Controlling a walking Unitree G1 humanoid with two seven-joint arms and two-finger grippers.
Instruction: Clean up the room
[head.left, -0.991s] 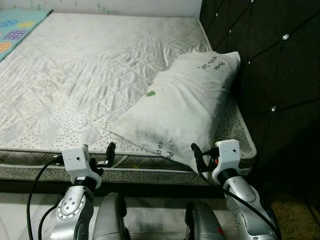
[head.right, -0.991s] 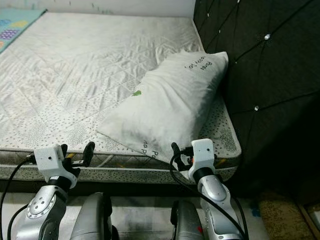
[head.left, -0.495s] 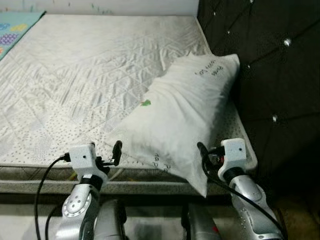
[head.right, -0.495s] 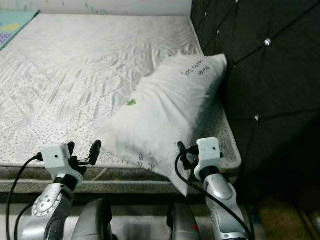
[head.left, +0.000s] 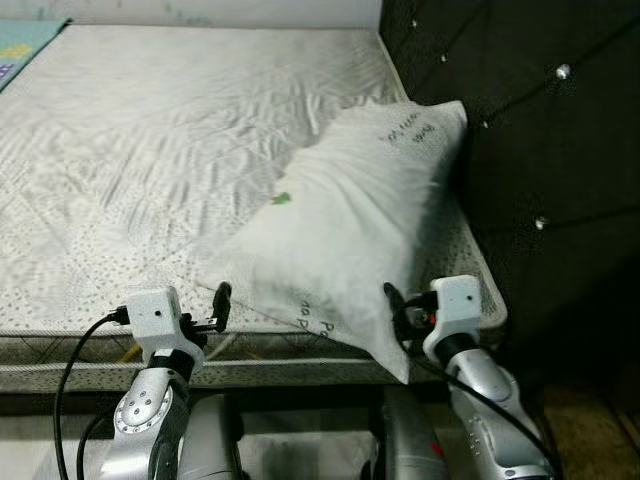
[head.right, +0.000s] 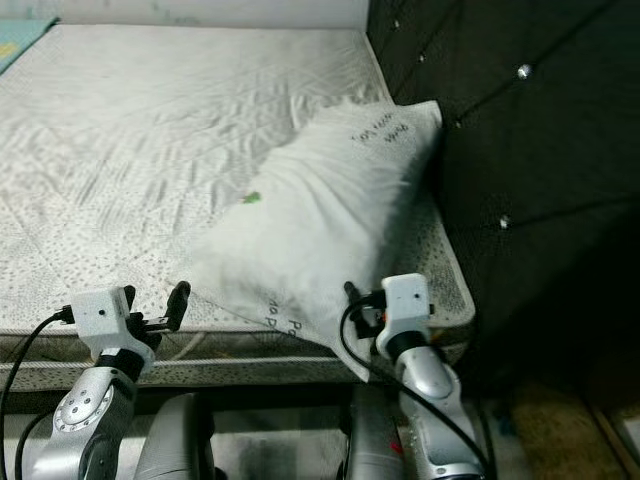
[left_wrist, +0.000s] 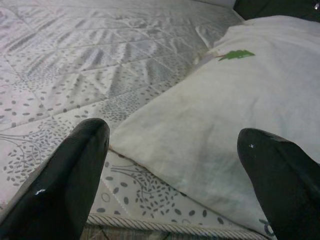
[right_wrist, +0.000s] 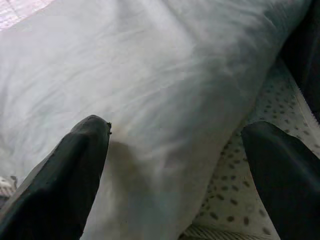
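left gripper (left_wrist: 170, 165) apart | right gripper (right_wrist: 175, 165) apart, now nearer pillow (head.left: 350, 215) corner

You could not read the dark print on the pillow (head.left: 350, 225); it was too small and partly cut off by the fold. The pillow hid the mattress (head.left: 150, 150) beneath it, and the headboard (head.left: 540, 150) ran off the frame's edge.
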